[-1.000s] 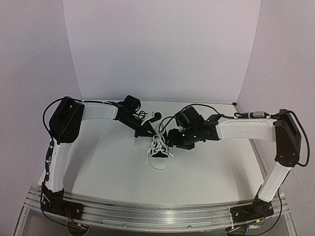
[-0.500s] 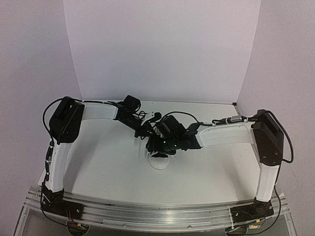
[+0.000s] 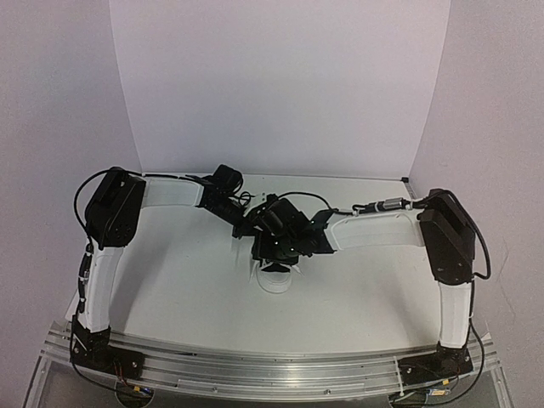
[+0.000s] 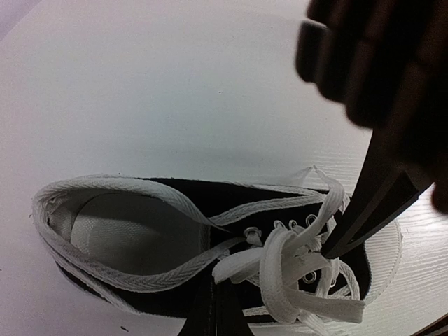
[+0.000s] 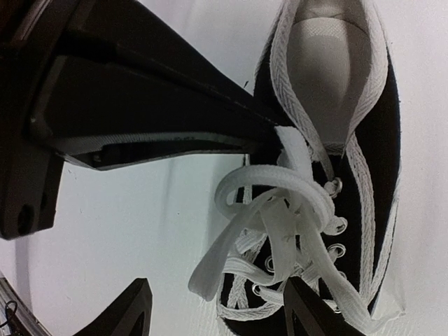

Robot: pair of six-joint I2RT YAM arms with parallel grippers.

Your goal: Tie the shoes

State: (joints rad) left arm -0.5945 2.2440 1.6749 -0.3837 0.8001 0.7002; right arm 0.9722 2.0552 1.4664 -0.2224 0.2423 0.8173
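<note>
The left arm (image 3: 170, 194) reaches in from the left over the white counter (image 3: 187, 280). The left jaws taper to a point at the throat of the sneaker (image 4: 168, 297). They look closed, their tips pinching one flat strand of the laces (image 5: 280, 210) just beside the tongue. In the right wrist view that strand runs straight into the tips.

The sneaker stands upright on its sole on the counter, directly under the two sets of jaws. Its white toe cap (image 3: 274, 283) points toward the arm bases, and its heel end is hidden beneath the wrists in the top view.

The shoe's mouth lies just beside the left jaws' tips. Inside it are a white lining (image 4: 119, 231) and a pale insole, ringed by a white woven band. Toward the toe from those tips, the laces sit in a loose bundle of loops and crossings over the metal eyelets (image 5: 341, 225). One end trails past the side of the shoe.

The right jaws are spread wide above that bundle. Their fingers (image 5: 129, 315) stand well apart, one outside the shoe over bare counter, the other over the eyelet rows, with the loops between them. In the left wrist view one dark right finger slants down with its tip in among the loops. The right arm (image 3: 374, 231) stretches in from the right.
</note>
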